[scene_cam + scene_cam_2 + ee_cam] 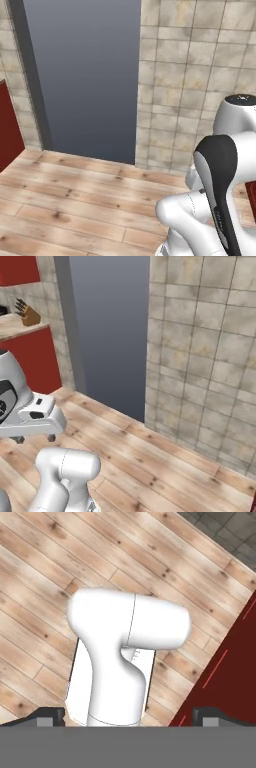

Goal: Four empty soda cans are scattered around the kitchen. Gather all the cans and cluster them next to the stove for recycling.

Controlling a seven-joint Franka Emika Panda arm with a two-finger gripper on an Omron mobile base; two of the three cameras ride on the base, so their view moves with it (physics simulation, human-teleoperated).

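This corner of the kitchen has a light wood plank floor (75, 200) that runs to a far wall of tan square tiles (200, 60). Left of the tiles stands a tall, flat grey panel (85, 75), upright from the floor to past the top of both base views, with a darker grey strip along its left edge.

In the left base view, a dark red cabinet front (7, 130) stands at the left edge, left of the grey panel. The right base view shows more of that side. A red lower cabinet (35, 361) carries a beige counter (12, 326). A brown wooden knife block with dark handles (29, 315) stands on that counter, near the tiled wall. A red upper cabinet (17, 268) hangs above it at the top left corner.

The white two-finger hand (131, 716) is released, and nothing lies between its jaws. In the hand view, its two dark fingertips (47, 715) stand wide apart at the bottom corners. The view looks down at the plank floor. A dark red cabinet face (232, 672) with thin lighter lines takes up the right side of that view, and a patch of grey tile shows at the top right corner.
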